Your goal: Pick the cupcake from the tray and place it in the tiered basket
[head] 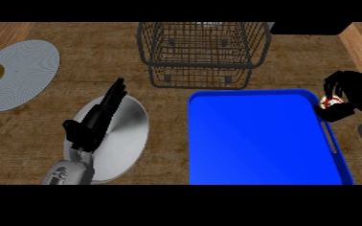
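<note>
Here, right hand (345, 84): curled round cupcake (329, 102)
Tiered basket (201, 65): ahead-left of it, beyond tray (262, 139)
Left hand (96, 119): open, over plate (133, 127)

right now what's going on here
The right hand is curled round the cupcake, at the right edge of the blue tray. The wire basket stands just beyond the tray, and the cupcake is not yet in it. The left hand rests open, fingers straight, over a silver plate to the tray's left.
</note>
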`<state>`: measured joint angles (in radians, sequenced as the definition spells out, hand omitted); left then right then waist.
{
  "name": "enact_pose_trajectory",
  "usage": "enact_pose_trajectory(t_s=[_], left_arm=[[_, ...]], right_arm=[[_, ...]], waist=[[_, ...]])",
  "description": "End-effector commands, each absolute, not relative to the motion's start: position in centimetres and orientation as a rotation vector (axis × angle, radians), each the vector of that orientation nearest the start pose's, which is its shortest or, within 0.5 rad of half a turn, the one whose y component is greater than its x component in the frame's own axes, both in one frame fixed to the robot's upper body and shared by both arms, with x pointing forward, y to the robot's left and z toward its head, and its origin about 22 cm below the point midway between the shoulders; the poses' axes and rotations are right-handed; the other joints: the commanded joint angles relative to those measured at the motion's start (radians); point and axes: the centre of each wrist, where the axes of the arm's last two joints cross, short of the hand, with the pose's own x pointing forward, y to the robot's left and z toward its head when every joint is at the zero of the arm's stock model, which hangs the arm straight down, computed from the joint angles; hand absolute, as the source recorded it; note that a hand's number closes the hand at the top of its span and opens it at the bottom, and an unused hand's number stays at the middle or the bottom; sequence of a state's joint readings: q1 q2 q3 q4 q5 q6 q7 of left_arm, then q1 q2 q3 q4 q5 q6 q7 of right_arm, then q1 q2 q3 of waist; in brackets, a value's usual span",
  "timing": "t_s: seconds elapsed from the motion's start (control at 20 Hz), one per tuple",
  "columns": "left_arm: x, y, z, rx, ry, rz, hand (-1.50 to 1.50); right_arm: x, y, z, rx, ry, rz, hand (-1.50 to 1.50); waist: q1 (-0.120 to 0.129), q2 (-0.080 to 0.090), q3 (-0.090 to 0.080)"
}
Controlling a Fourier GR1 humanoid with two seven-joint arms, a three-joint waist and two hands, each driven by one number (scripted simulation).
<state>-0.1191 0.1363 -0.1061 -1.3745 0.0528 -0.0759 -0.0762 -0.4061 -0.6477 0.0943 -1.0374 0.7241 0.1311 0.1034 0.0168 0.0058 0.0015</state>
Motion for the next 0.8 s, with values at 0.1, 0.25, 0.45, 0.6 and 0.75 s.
enact_pose_trajectory(t_s=[0.1,0.25,0.45,0.6,0.75], left_arm=[[27.2,23.3,-0.6,-0.088,-1.525,-0.231,0.00],[25.9,23.2,-2.9,-0.079,-1.522,-0.230,0.00],[26.1,23.8,-2.0,-0.065,-1.527,-0.219,0.00],[26.1,23.8,-1.9,-0.078,-1.528,-0.227,0.00],[26.8,23.3,-0.7,-0.090,-1.530,-0.232,0.00]], right_arm=[[34.2,-39.6,8.6,-0.857,-1.285,0.852,1.50],[35.9,-37.9,12.4,-0.706,-1.484,0.735,1.50],[35.7,-36.9,17.3,-0.726,-1.617,0.733,1.50],[36.3,-33.9,20.6,-0.695,-1.647,0.754,1.50],[37.7,-33.1,24.5,-0.686,-1.624,0.731,1.50]], waist=[[-0.011,-0.006,0.000],[-0.017,-0.009,-0.002],[-0.022,-0.012,-0.002],[-0.017,-0.010,-0.003],[-0.007,-0.007,-0.002]])
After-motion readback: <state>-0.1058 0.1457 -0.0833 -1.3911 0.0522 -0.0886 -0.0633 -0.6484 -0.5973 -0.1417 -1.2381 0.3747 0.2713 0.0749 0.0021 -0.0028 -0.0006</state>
